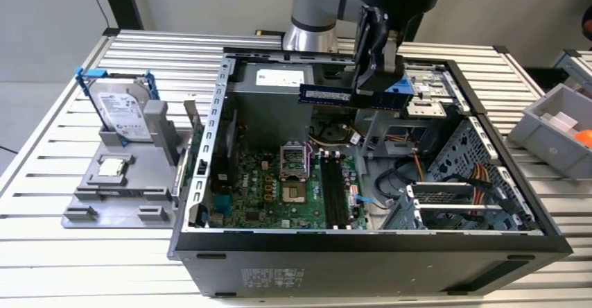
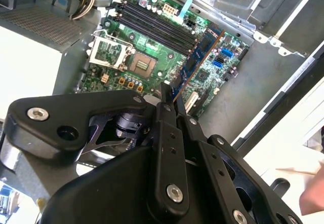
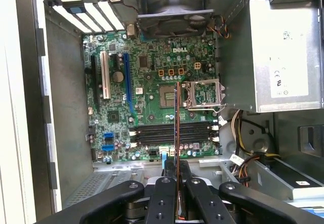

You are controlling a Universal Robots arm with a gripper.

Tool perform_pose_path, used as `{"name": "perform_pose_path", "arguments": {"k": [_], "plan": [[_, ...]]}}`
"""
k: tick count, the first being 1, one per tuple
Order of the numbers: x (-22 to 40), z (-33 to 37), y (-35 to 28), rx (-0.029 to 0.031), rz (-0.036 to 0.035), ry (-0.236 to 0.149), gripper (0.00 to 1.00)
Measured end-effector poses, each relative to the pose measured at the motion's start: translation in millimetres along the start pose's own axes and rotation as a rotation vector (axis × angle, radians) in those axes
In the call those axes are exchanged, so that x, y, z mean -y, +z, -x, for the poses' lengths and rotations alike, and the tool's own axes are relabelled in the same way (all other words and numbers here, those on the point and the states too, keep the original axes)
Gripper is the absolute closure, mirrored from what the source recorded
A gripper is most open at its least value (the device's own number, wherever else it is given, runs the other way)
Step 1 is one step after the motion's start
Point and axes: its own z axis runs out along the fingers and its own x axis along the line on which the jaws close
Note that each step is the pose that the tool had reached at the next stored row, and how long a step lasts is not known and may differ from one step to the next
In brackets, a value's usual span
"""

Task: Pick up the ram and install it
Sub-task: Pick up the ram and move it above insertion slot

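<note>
Jaws clenched on the ram (image 1: 324,94), the gripper (image 1: 368,84) hangs above the motherboard (image 1: 268,190) inside the open case (image 1: 370,242) — mid-carry, not yet seated; crosswise to the black slots (image 1: 333,190), the stick likely needs turning and aligning.

Ram (image 1: 326,94) above motherboard (image 1: 263,190) in case (image 1: 370,259)

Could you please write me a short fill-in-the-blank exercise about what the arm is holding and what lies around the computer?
1. The gripper is shut on the ____.
2. The ram hangs ____ the open computer case.
3. The motherboard's black memory slots are all ____.
4. At the exterior view's left, the hard drive stands in a ____ frame.
Missing words: ram; above; empty; blue.
</note>
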Motion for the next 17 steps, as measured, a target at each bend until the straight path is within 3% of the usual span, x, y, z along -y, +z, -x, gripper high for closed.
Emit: {"name": "perform_pose_path", "arguments": {"k": [17], "plan": [[0.0, 0.2, 0.1, 0.0000, 0.0000, 0.000, 1.00]]}}
